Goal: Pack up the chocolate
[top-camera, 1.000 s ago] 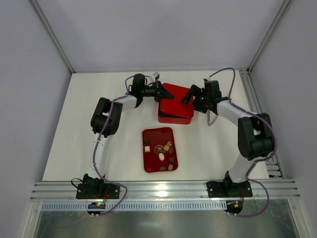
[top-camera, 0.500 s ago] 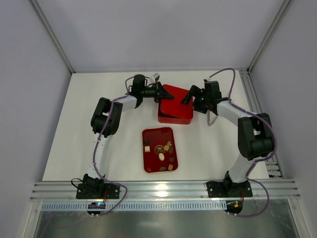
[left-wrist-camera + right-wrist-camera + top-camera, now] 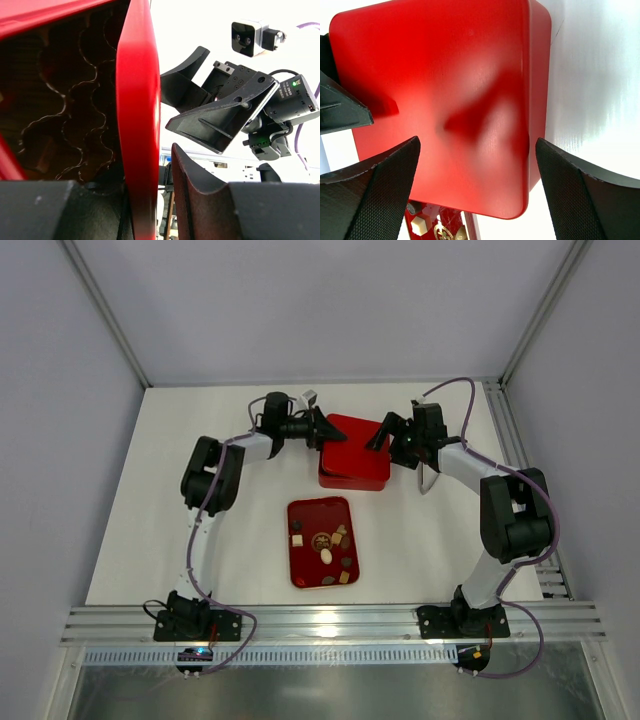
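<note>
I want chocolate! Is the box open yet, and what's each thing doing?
lid, tilted up on the left, box partly open
box, on the table, brown compartments showing
chocolate, loose on the tray, not packed
tray, flat on the table
left gripper, open a little around the lid's edge
right gripper, wide open above the lid, empty

The top camera looks down from above and behind the arms, taking in the whole bench from well off. The left wrist camera sits hard against the red box and faces right, toward the right arm's fingers. The right wrist camera looks closely down on the lid. All three views share that box.
</note>
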You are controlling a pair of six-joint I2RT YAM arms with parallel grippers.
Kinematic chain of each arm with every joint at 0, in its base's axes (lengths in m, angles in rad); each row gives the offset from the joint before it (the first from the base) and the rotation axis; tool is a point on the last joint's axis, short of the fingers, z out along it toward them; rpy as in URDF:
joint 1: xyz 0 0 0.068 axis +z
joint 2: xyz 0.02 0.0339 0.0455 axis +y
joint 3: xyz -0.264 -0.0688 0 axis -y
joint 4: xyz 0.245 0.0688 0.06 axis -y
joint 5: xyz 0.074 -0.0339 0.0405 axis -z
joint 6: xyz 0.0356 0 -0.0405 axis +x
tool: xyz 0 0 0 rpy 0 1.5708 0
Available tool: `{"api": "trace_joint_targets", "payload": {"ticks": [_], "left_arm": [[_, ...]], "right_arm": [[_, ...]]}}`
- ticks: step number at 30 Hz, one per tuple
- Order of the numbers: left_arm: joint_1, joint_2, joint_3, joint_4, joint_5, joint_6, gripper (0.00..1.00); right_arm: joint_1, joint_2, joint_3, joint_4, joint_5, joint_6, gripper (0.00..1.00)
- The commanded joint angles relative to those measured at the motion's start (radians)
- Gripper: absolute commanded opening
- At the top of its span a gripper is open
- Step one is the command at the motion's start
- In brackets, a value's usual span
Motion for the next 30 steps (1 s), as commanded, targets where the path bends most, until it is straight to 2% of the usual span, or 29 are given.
{"api": "trace_joint_targets", "payload": {"ticks": [1,30], "left_arm": [[0.020,-0.028,-0.003,0.008,0.015,0.018,0.30],[0.092,-0.059,-0.049,-0.081,0.024,0.096,0.30]], "right_arm": [[0.006,-0.012,0.002,0.044,-0.001,-0.012,0.96],[0.009,0.009,0.011,0.041,-0.006,-0.007,0.92]]}}
